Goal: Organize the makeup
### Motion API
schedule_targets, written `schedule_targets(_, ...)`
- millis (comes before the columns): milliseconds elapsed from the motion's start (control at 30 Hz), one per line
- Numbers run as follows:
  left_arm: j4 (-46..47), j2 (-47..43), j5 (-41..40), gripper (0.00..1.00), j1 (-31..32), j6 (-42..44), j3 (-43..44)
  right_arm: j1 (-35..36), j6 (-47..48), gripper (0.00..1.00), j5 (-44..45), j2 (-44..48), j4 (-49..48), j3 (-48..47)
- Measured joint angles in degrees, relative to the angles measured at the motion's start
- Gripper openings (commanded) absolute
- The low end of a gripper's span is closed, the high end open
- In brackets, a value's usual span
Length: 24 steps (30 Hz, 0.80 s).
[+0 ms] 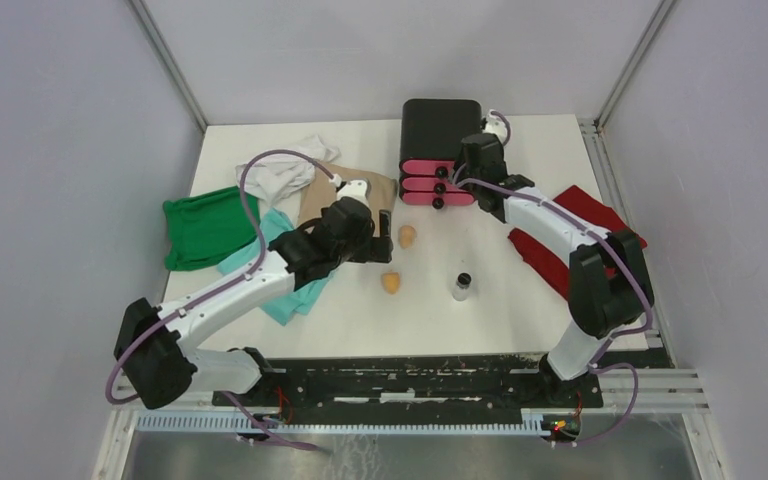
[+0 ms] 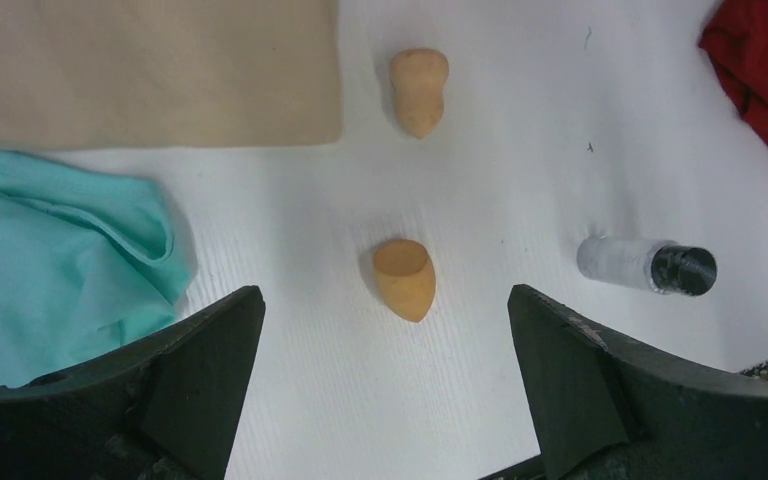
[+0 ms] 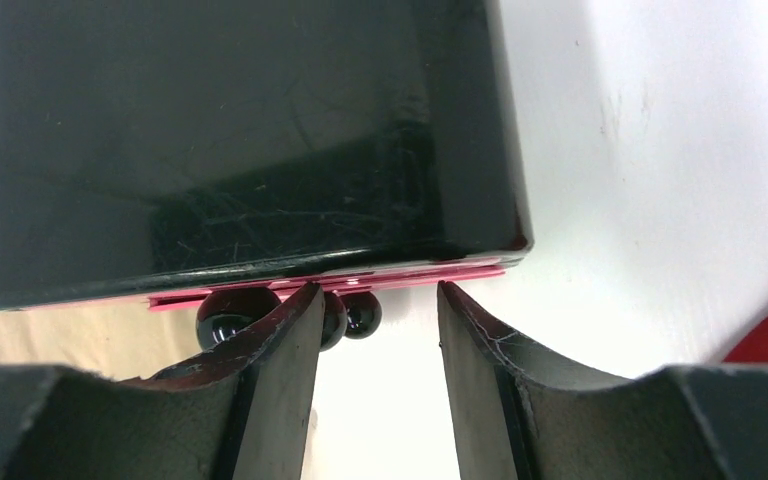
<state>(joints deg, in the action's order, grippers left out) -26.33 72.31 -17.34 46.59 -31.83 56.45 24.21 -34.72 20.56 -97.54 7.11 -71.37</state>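
Observation:
Two orange egg-shaped sponges [image 1: 407, 236] [image 1: 391, 283] lie on the white table, with a black-capped clear bottle [image 1: 462, 286] to their right. My left gripper [image 1: 378, 245] is open and empty, hovering beside the sponges. In the left wrist view its jaws [image 2: 385, 296] stand wide apart, with the near sponge [image 2: 404, 278] just ahead of them, the far sponge [image 2: 419, 90] beyond, and the bottle [image 2: 645, 265] standing upright. My right gripper [image 1: 472, 165] is open and empty at the right front corner of the black box. The compacts and the pink puff are out of view.
The black box [image 1: 440, 130] has pink drawers [image 1: 432, 185] with black knobs [image 3: 363, 315], just off my right gripper [image 3: 378, 292]. Folded cloths lie around: green [image 1: 205, 228], teal [image 1: 270, 255], white [image 1: 285, 170], beige [image 1: 330, 195], red [image 1: 570, 235].

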Motion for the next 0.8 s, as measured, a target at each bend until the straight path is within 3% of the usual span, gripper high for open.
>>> schedule_targets(100,-0.1,1.9,0.7,1.00,-1.4,0.9,3.1,-0.7,0.5,0.52,-0.6,0.4,0.1,0.0)
schedule_targets(267,0.5,8.7,4.8,1.00,-9.0,1.8,13.3,-1.0,0.9,0.55,-2.8,6.2,0.4,3.9)
schedule_targets(567,1.3,34.6,15.2,1.00,-20.0,2.0,41.2,-1.0,1.2,0.59,-4.6,26.0,6.4,14.0)
schedule_targets(800,3.5,47.8,25.1,1.00,-22.6,-0.8,51.5,-1.0,1.7,0.61,-3.3,36.2,15.4,16.8)
